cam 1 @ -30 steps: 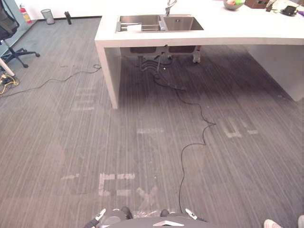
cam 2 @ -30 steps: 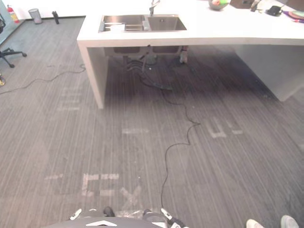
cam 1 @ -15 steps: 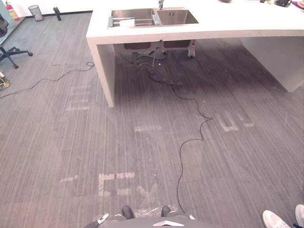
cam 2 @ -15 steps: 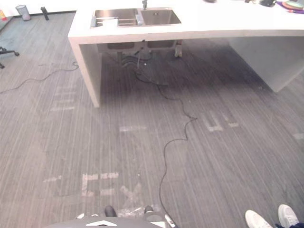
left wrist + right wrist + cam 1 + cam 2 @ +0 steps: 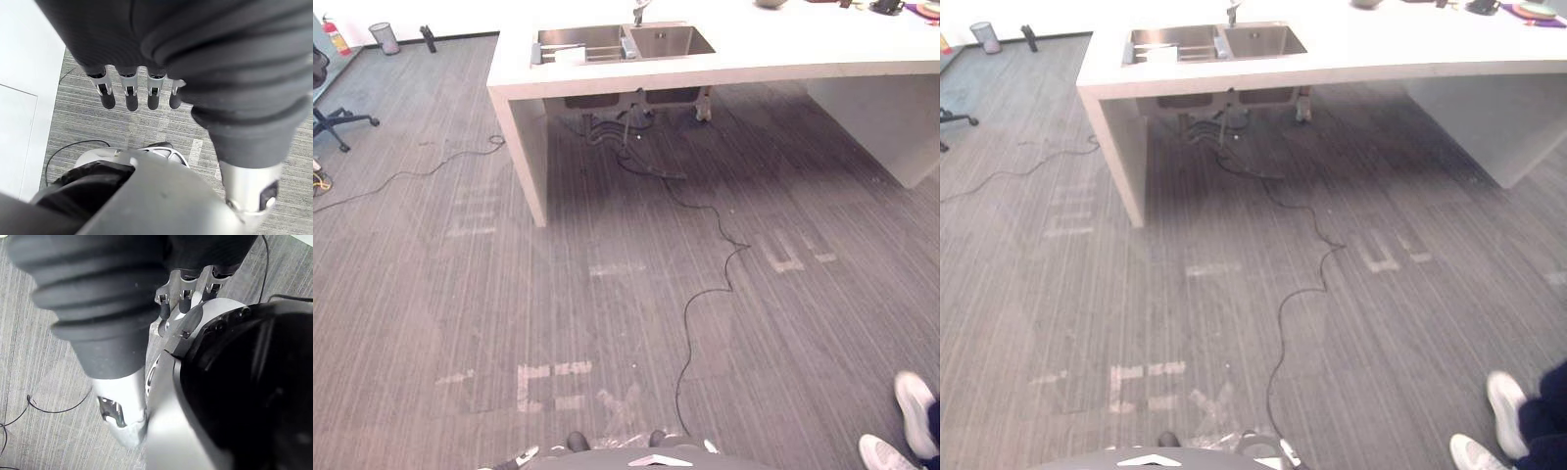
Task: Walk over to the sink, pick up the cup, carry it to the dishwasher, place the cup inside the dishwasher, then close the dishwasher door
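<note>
You stand well short of the sink [image 5: 622, 41]; no step is done. Left hand [image 5: 128, 95] and right hand [image 5: 183, 303] hang released, empty.

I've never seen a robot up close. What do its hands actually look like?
The left hand and right hand each wear a dark ribbed cover over back and wrist. Past it sits a row of slim silver fingers with dark rounded tips, plus a thicker silver thumb set apart.
</note>
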Tool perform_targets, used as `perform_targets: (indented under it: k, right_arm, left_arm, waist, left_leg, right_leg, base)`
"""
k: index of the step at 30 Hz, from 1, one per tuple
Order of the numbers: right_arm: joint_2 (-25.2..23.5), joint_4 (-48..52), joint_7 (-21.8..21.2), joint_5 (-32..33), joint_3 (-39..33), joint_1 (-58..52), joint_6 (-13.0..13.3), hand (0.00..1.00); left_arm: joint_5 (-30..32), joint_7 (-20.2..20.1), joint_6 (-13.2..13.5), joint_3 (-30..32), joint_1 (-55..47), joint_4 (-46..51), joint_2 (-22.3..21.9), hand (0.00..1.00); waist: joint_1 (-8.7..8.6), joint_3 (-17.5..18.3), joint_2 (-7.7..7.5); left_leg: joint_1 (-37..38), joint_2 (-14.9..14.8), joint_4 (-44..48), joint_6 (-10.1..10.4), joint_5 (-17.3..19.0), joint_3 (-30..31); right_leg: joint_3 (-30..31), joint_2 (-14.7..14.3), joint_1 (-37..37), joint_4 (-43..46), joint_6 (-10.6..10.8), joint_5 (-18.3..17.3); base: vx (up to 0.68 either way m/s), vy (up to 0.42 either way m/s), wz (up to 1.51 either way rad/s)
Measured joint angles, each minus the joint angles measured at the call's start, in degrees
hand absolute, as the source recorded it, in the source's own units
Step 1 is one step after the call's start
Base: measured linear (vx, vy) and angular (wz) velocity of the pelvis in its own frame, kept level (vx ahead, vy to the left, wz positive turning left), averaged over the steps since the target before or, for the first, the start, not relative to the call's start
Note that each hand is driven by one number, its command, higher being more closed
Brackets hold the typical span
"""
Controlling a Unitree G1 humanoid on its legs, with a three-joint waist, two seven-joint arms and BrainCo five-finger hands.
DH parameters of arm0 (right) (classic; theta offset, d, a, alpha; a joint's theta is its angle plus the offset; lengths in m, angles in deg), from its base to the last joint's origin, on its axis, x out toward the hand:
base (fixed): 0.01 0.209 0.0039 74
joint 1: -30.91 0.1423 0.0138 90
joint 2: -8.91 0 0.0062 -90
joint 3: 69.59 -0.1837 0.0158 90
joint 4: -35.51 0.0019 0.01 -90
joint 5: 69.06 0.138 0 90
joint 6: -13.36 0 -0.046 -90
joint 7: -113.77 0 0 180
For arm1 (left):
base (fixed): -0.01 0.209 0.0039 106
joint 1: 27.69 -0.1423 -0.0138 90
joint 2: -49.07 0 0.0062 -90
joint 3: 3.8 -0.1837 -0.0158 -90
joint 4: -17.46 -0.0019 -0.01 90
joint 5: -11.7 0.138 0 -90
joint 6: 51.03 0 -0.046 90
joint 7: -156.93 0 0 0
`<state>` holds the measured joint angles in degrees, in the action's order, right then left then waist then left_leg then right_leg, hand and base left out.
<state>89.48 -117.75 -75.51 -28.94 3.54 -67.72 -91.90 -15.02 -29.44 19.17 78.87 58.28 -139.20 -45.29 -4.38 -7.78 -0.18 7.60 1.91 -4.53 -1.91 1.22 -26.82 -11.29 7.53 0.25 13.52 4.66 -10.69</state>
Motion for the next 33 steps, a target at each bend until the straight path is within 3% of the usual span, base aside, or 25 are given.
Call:
perform_targets:
  k: [1,3,5,7,8,9,11,13,15,16,17,18,19,20,21,22,23,25,27,28,29,30,31,32,33]
  right_arm:
    - [0.11,0.62,0.13,-0.02,-0.01,0.29,-0.02,0.0]
    - [0.62,1.73,0.6,0.25,-0.02,1.22,-0.02,0.0]
    - [0.45,1.5,0.73,-0.27,0.02,0.2,-0.25,0.0]
    - [0.44,1.51,0.71,-1.39,-0.01,-0.8,-0.26,0.0]
    - [-0.19,1.52,0.73,-1.76,0.2,-2.11,-0.21,0.0]
    - [-0.57,1.39,0.72,-1.74,0.49,-2.54,-0.25,0.0]
    - [-2.61,0.39,0.41,-1.03,0.87,-4.76,-1.08,0.0]
    - [-2.86,-0.89,-0.17,-1.04,0.52,-6.43,-1.58,0.0]
    - [-3.23,-0.96,-0.68,-1.02,-1.67,-10.18,-1.95,0.0]
    - [-2.9,-0.97,-0.74,-1.02,-2.08,-10.22,-1.87,0.0]
    - [-2.46,-0.85,-1.05,-1.04,-4.04,-10.36,-1.26,0.0]
    - [-2.41,-0.65,-1.34,-1.02,-4.55,-10.63,-0.92,0.0]
    - [-1.75,-0.54,-1.62,-1.01,-4.63,-10.85,0.36,0.0]
    - [-2.19,-0.73,-1.68,-0.98,-4.68,-9.18,2.08,0.0]
    - [-2.61,-0.64,-1.72,-0.85,-4.68,-8.45,2.87,0.0]
    - [-2.92,-0.46,-1.77,-0.06,-4.68,-7.3,4.63,0.0]
    - [-2.21,-0.43,-1.7,0.07,-3.94,-7.19,6.85,0.0]
    - [-0.85,-0.29,-0.16,0.54,-3.63,-5.98,9.08,0.0]
    - [1.61,1.11,-0.07,2.42,-3.76,-4.69,10.57,0.0]
    - [2.95,2.2,-0.25,2.94,-3.92,-3.71,11.12,0.0]
    - [4.98,4.34,-0.7,3.81,-3.75,-1.09,11.66,0.0]
    - [5.57,5.1,-0.8,4.49,-3.47,-0.13,11.75,0.0]
    - [6.4,7.11,-0.84,5.28,-2.9,0.41,11.93,0.0]
    - [7.54,8.07,-0.59,6.24,-2.17,0.22,11.73,0.0]
    - [7.86,8.4,-0.1,7.8,-1.85,-0.44,10.93,0.0]
  left_arm:
    - [-2.04,0.05,1.28,-0.86,0.0,-0.33,0.31,0.0]
    - [-6.05,0.55,4.49,-2.23,-0.3,-0.76,0.12,0.0]
    - [-11.67,0.8,11.13,-4.18,-0.37,-0.21,0.05,0.0]
    - [-14.85,0.53,15.87,-4.07,0.36,4.82,-0.64,0.0]
    - [-15.98,0.18,20.03,-4.07,1.81,13.36,-1.18,0.0]
    - [-15.97,0.07,21.14,-4.11,2.53,17.03,-1.48,0.0]
    - [-15.92,-0.09,24.98,-4.12,5.42,27.84,-1.38,0.0]
    - [-15.91,0.13,25.64,-4.02,6.67,30.57,-1.17,0.0]
    - [-15.84,1.08,26.71,-3.91,6.82,34.37,-0.33,0.0]
    - [-15.83,1.24,26.86,-3.9,6.98,34.62,-0.64,0.0]
    - [-15.83,2.13,26.85,-4.13,6.74,34.61,-1.62,0.0]
    - [-15.81,2.43,26.73,-4.38,6.5,34.6,-2.24,0.0]
    - [-15.66,2.95,26.65,-4.51,5.46,34.7,-3.87,0.0]
    - [-15.52,3.24,26.9,-4.62,5.2,34.83,-5.07,0.0]
    - [-15.43,3.42,27.07,-4.92,5.15,34.86,-5.6,0.0]
    - [-15.4,3.55,27.19,-5.33,5.16,35.7,-6.92,0.0]
    - [-15.42,3.57,27.19,-5.34,5.18,37.81,-8.01,0.0]
    - [-15.79,3.24,27.18,-5.34,6.06,42.23,-8.07,0.0]
    - [-15.82,2.59,27.18,-5.58,7.24,46.76,-6.91,0.0]
    - [-15.81,2.35,27.17,-6.16,7.57,49.89,-6.21,0.0]
    - [-15.76,2.26,27.05,-6.69,7.68,55.75,-5.67,0.0]
    - [-15.75,2.25,27.03,-6.83,7.68,58.15,-5.66,0.0]
    - [-15.74,2.2,26.82,-7.27,7.69,62.7,-5.69,0.0]
    - [-15.7,2.19,26.55,-7.51,7.72,65.9,-5.67,0.0]
    - [-15.65,2.04,26.69,-7.25,7.68,68.75,-5.3,0.0]
  waist:
    - [-0.38,-0.44,-0.44]
    - [-0.48,-1.63,0.2]
    - [-0.72,-3.33,0.87]
    - [-1.18,-4.0,0.94]
    - [-1.73,-4.78,0.36]
    - [-1.96,-5.05,0.19]
    - [-2.29,-6.94,-2.83]
    - [-2.49,-7.21,-2.75]
    - [-3.01,-7.13,-2.47]
    - [-3.18,-7.3,-1.49]
    - [-3.87,-6.66,1.1]
    - [-4.44,-6.07,1.76]
    - [-5.02,-5.18,4.94]
    - [-4.79,-4.54,6.13]
    - [-4.86,-4.52,6.11]
    - [-4.68,-4.51,6.45]
    - [-4.41,-4.96,6.26]
    - [-2.77,-5.84,5.26]
    - [-1.08,-6.32,3.43]
    - [-0.33,-6.28,2.95]
    - [0.67,-6.26,2.91]
    - [1.05,-6.2,3.0]
    - [1.84,-5.76,3.87]
    - [2.44,-5.49,4.96]
    - [3.16,-4.61,6.58]
  left_leg:
    - [0.77,1.04,-0.08,-0.58,0.71,-0.08]
    - [2.82,1.4,-0.27,-1.74,1.8,-0.93]
    - [5.96,-0.06,2.55,-1.9,4.84,-1.15]
    - [6.3,-1.28,3.98,-1.74,6.18,-0.19]
    - [6.41,-1.67,4.48,-1.41,6.64,1.52]
    - [6.5,-1.7,4.66,-1.23,6.87,2.21]
    - [6.44,-1.92,8.7,0.21,9.13,4.21]
    - [6.63,-3.37,13.37,1.47,12.98,5.56]
    - [8.36,-4.78,19.43,4.83,20.27,7.96]
    - [8.48,-5.63,20.87,5.44,22.05,8.18]
    - [8.9,-7.36,21.82,6.79,24.43,9.04]
    - [9.66,-8.31,21.43,7.33,24.99,9.46]
    - [10.59,-10.43,21.5,8.42,24.24,10.02]
    - [7.74,-11.97,29.81,8.58,22.42,11.15]
    - [5.62,-12.93,35.23,8.94,20.15,11.48]
    - [0.71,-15.8,47.23,8.6,11.82,12.16]
    - [-4.41,-19.44,58.46,6.58,5.83,12.89]
    - [-12.1,-20.15,69.66,3.97,10.82,12.63]
    - [-18.97,-16.02,65.37,3.31,12.87,10.95]
    - [-22.02,-13.69,57.86,3.35,12.87,9.31]
    - [-25.34,-9.38,40.22,4.1,10.3,8.24]
    - [-25.72,-7.71,31.35,4.64,7.37,8.35]
    - [-25.64,-5.06,16.0,5.07,1.07,9.7]
    - [-26.19,-4.61,11.02,5.04,-2.57,11.03]
    - [-26.04,-5.3,11.98,3.45,-5.36,11.27]
  right_leg:
    - [-0.42,1.72,-1.88,6.25,0.16,-1.15]
    - [-0.75,4.5,-9.0,21.89,-0.71,0.79]
    - [-2.67,6.18,-13.26,30.12,0.1,-0.76]
    - [-5.0,6.08,-15.25,25.28,0.57,-0.28]
    - [-5.85,5.69,-16.4,14.25,0.51,3.48]
    - [-5.66,5.31,-16.34,8.66,0.76,5.95]
    - [-4.44,4.88,-15.51,-8.6,0.79,11.94]
    - [-2.22,3.84,-14.87,-8.71,0.75,11.86]
    - [2.01,1.7,-12.11,-4.09,-1.05,10.56]
    - [3.65,0.87,-12.73,-1.88,-1.82,13.39]
    - [4.39,-0.53,-15.28,4.86,-2.12,13.63]
    - [4.25,-1.17,-16.13,8.07,-2.21,13.15]
    - [2.56,-2.61,-17.78,13.86,-3.23,7.08]
    - [2.41,-2.6,-18.5,18.89,-3.6,2.85]
    - [2.19,-2.52,-17.93,19.84,-4.0,1.16]
    - [1.34,-3.07,-14.36,18.56,-4.76,-1.49]
    - [0.79,-4.27,-9.02,14.65,-5.61,-2.67]
    - [0.4,-5.04,-0.35,8.4,-6.06,-2.94]
    - [0.19,-3.87,6.21,2.48,-6.14,-2.77]
    - [0.54,-3.21,8.3,0.41,-5.89,-2.62]
    - [1.27,-2.4,10.78,-2.11,-5.18,-2.66]
    - [1.36,-2.16,11.69,-2.71,-4.41,-2.97]
    - [1.79,-2.54,13.41,-3.54,-2.89,-3.88]
    - [2.36,-3.64,15.23,-3.82,-1.66,-4.76]
    - [3.46,-5.81,18.19,-3.31,0.01,-6.57]
  base:
    - [0.03,0.045,-0.15]
    - [0.03,0.073,-0.31]
    - [0.11,0.065,-0.1]
    - [0.18,0.031,0.34]
    - [0.22,0.029,0.6]
    - [0.27,0.004,0.67]
    - [0.35,-0.07,0.51]
    - [0.37,-0.145,0.4]
    - [0.49,-0.224,0.36]
    - [0.53,-0.261,0.25]
    - [0.44,-0.207,0.25]
    - [0.6,-0.249,0.34]
    - [0.68,-0.215,0.19]
    - [0.84,-0.306,0.1]
    - [0.84,-0.326,0.08]
    - [0.82,-0.335,0.26]
    - [0.67,-0.233,0.26]
    - [0.65,-0.165,0.05]
    - [0.54,-0.114,-0.18]
    - [0.59,-0.072,-0.41]
    - [0.6,-0.053,-0.41]
    - [0.72,-0.023,-0.43]
    - [0.59,0.055,-0.34]
    - [0.74,0.134,-0.51]
    - [0.78,0.229,-0.66]
